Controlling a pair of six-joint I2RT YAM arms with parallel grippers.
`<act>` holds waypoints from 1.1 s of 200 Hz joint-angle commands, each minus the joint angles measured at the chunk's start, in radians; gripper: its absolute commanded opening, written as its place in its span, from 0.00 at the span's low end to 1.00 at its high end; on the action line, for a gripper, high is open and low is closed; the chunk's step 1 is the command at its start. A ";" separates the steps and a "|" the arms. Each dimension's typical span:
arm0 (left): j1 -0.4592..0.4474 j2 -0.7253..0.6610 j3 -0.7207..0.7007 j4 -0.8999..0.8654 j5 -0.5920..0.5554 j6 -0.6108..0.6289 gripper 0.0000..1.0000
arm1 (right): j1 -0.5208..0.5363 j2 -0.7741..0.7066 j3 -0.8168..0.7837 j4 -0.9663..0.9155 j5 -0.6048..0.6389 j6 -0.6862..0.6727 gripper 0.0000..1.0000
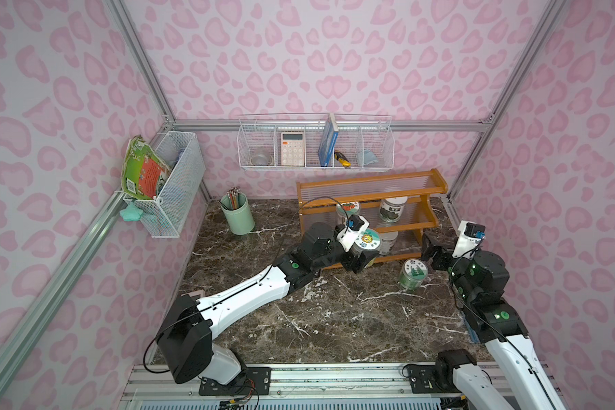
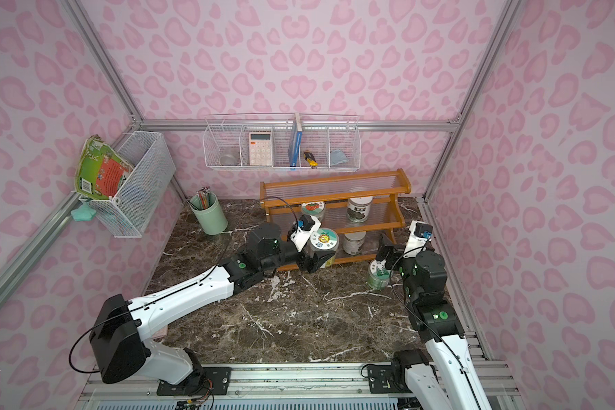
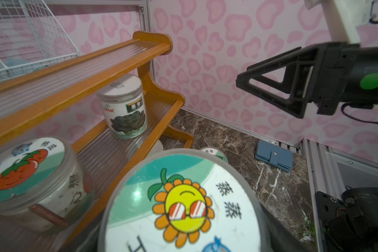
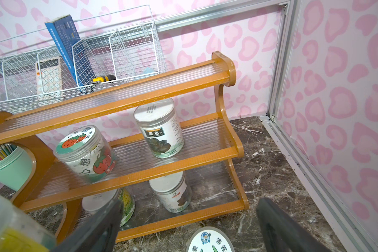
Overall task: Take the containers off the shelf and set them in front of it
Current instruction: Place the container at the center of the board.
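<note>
The left claw (image 1: 361,261) is clamped on the sunflower-lid jar (image 1: 367,242), which is upright just in front of the shelf (image 1: 370,187), near the middle of the bottom rail. The jar's base is clear of the tabletop (image 1: 334,312). The right claw (image 1: 429,252) has its fingers well apart and holds nothing. It hangs by the shelf's right end post, over the tree-lid jar (image 1: 413,273), which stands on the tabletop in front of the shelf.

Four jars are on the shelf. The tomato-lid jar (image 4: 85,152) and a white-lid jar (image 4: 159,128) stand apart on the middle tier. A second white-lid jar (image 4: 171,192) and a yellow-label jar (image 4: 109,203) are on the bottom tier. The top tier is bare.

In both top views the left arm and its jar cover the left part of the bottom tier, hiding the yellow-label jar. In the right wrist view one of the right claw's fingers partly covers it.

A mint-green pencil cup (image 1: 238,216) stands on the tabletop to the left of the shelf. A wire basket (image 1: 249,149) on the back wall above the shelf holds a calculator (image 1: 293,153), a blue box (image 1: 329,145) and a utility knife (image 1: 342,159). A blue wallet (image 3: 274,156) lies by the right wall.
</note>
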 commanded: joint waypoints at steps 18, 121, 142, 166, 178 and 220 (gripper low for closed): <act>-0.033 0.081 -0.085 0.252 -0.058 -0.051 0.63 | 0.000 -0.018 -0.003 -0.012 -0.012 0.003 0.99; -0.071 0.362 -0.144 0.537 -0.103 -0.101 0.60 | 0.000 -0.058 -0.021 -0.013 0.010 -0.002 0.99; -0.084 0.391 -0.163 0.587 -0.134 -0.100 0.61 | 0.000 -0.065 -0.025 -0.009 0.011 -0.002 0.99; -0.090 0.427 -0.166 0.629 -0.151 -0.089 0.63 | -0.001 -0.071 -0.028 -0.005 0.011 -0.001 0.99; -0.090 0.446 -0.163 0.649 -0.149 -0.085 0.64 | 0.000 -0.075 -0.029 -0.003 0.012 -0.003 0.99; -0.090 0.484 -0.207 0.743 -0.200 -0.086 0.66 | -0.001 -0.092 -0.031 -0.005 0.025 -0.011 0.99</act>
